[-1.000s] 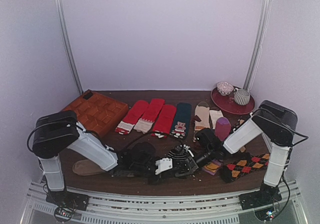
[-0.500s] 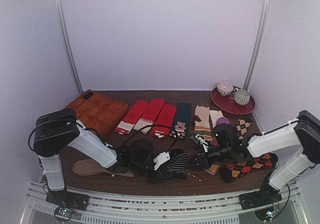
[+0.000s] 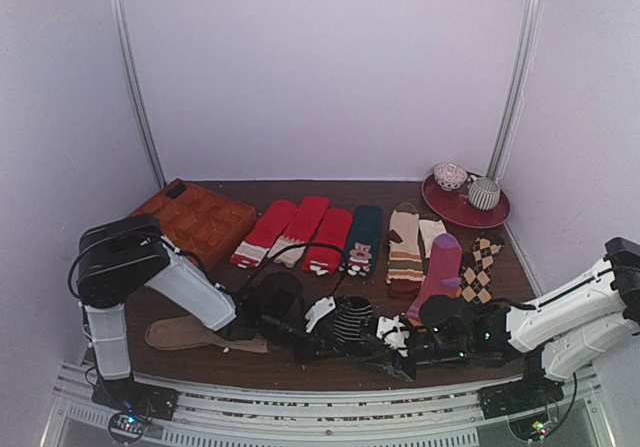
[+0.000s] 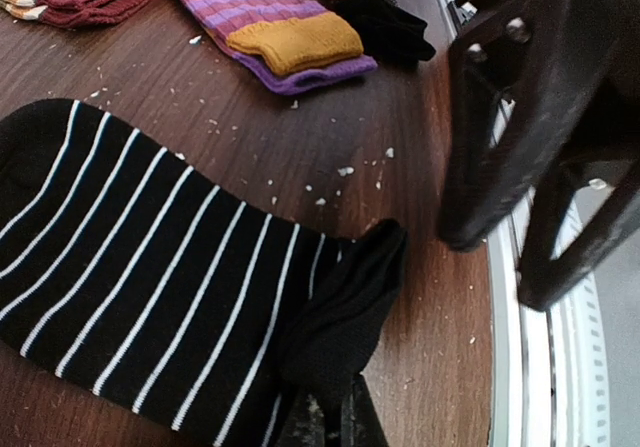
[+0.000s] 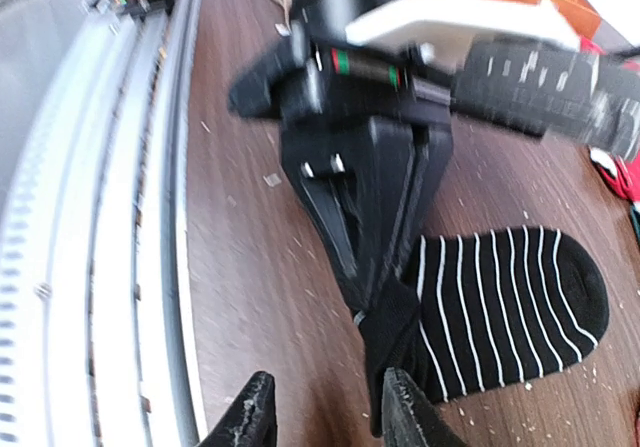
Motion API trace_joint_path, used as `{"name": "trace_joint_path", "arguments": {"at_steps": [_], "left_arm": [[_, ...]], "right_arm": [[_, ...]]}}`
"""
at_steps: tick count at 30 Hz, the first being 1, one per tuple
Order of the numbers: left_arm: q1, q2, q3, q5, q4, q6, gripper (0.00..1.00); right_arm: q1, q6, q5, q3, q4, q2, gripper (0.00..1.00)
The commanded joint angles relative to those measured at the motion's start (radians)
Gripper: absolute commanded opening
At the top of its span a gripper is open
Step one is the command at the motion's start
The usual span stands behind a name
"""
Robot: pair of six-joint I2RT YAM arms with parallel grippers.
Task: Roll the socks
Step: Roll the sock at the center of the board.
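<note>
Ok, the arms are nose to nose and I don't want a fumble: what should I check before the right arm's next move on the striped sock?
1. Left gripper shut on the cuff of the black ankle sock with thin white stripes: ok.
2. Right gripper fingers apart: ok.
3. Cuff between the right fingers: not ok; the gap shows mostly bare wood.
4. Sock body flat on the brown wooden table: ok.
5. Purple ribbed sock with mustard cuff apart from the striped sock: ok.
6. One sock or two stacked: cannot tell.
</note>
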Motion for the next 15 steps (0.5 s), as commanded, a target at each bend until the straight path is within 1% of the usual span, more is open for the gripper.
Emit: {"name": "trace_joint_path", "arguments": {"at_steps": [1, 10, 15], "left_arm": [[-0.016, 0.108, -0.077, -0.018, -0.321, -0.029, 0.00], [-0.016, 0.112, -0.091, -0.012, -0.307, -0.029, 0.00], [-0.016, 0.116, -0.094, -0.010, -0.303, -0.027, 0.00]], "right_arm": [[0.015, -0.083, 0.103, 0.019, 0.003, 0.052, 0.37], [0.025, -0.134, 0.213, 0.028, 0.094, 0.140, 0.36], [0.024, -0.151, 0.203, 0.055, 0.110, 0.188, 0.36]]}}
